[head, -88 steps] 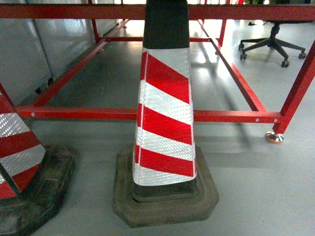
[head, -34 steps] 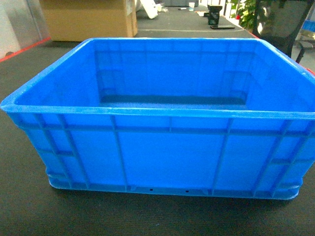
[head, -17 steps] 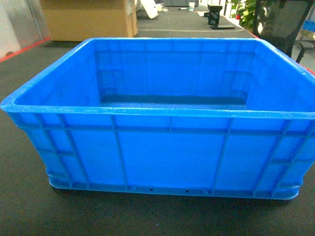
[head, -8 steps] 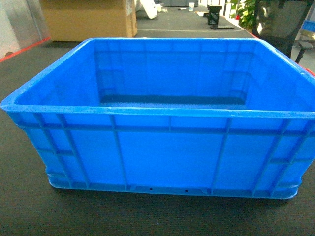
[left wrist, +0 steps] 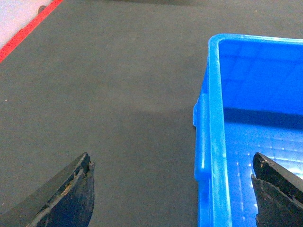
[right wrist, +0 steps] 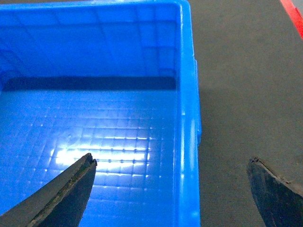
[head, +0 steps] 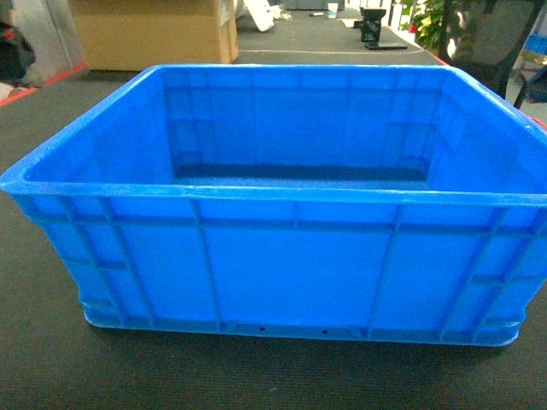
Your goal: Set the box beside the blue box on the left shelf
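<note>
The box (head: 291,273) is a large bright-blue crate standing empty on a dark mat and filling the head view. In the left wrist view my left gripper (left wrist: 173,163) is open above the box's (left wrist: 255,94) left wall, one finger outside over the mat and one inside. My right gripper (right wrist: 173,161) is open in the same way above the right wall of the box (right wrist: 94,118), whose grid floor shows. Neither gripper touches it. Parts of both grippers show at the left and right edges of the head view. The other blue box and the left shelf are out of view.
The dark mat (head: 43,359) spreads around the crate. A cardboard carton (head: 154,34) stands behind it at the far left, and a black chair (head: 491,43) and a plant (head: 425,21) at the far right. Red floor lines (left wrist: 26,30) (right wrist: 292,14) edge the mat.
Five seconds ago the head view faced a striped cone and a red frame; now it faces the crate. Over the last two seconds the crate has stayed put.
</note>
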Tool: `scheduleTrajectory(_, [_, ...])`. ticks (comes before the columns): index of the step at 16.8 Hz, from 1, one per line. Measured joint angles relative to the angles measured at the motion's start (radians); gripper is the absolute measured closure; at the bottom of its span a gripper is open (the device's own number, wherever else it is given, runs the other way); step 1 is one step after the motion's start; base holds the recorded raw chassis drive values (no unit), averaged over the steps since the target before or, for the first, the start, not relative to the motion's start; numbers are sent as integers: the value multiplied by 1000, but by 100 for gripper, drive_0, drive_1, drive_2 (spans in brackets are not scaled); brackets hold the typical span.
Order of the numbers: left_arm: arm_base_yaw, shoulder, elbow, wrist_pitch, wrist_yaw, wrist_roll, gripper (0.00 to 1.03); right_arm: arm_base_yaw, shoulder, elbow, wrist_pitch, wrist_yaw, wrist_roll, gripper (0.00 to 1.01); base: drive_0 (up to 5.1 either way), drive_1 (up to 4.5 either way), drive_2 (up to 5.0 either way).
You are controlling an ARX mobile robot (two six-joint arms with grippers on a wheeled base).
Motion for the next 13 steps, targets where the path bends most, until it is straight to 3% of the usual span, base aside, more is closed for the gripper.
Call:
scheduleTrajectory(4, [6, 219, 189, -83, 38, -35, 5, -14, 235, 116, 3, 32, 3, 3, 0, 0, 0])
scheduleTrajectory(13, [-45, 395, 273, -178, 50, -51, 5, -11, 375, 171, 19, 60, -1, 3, 0, 0, 0])
